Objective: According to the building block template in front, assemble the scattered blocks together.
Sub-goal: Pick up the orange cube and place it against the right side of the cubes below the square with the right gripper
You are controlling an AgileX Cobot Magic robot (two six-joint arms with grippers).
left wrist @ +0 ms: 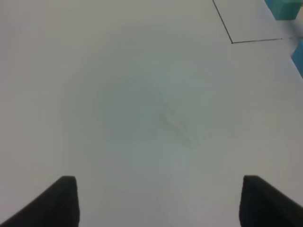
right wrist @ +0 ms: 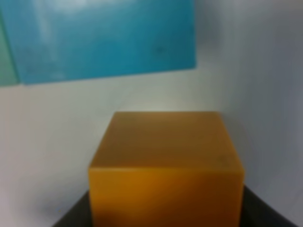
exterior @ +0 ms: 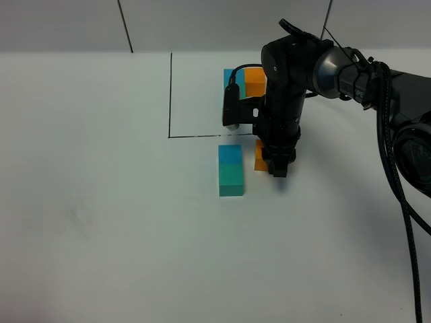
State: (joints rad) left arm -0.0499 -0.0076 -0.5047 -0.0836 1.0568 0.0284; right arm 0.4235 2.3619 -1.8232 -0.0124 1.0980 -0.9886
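Observation:
The orange block [exterior: 260, 156] [right wrist: 165, 165] sits low over the table just in front of the drawn frame, with my right gripper [exterior: 277, 165] shut on it. To its left, a small gap away, lie the blue block [exterior: 229, 155] [right wrist: 104, 38] and the teal-green block [exterior: 231, 180], joined in a line. The template [exterior: 244, 79] lies inside the black frame line [exterior: 170, 94]. Its blue, teal-green and orange cubes show, and my right arm hides part of them. My left gripper [left wrist: 158, 203] is open over bare table and is out of the exterior high view.
The right arm [exterior: 296, 74] and its cables [exterior: 394, 168] reach in from the right edge over the template. The frame's near corner [left wrist: 232, 42] shows in the left wrist view. White table [exterior: 101, 222] spreads to the left and front.

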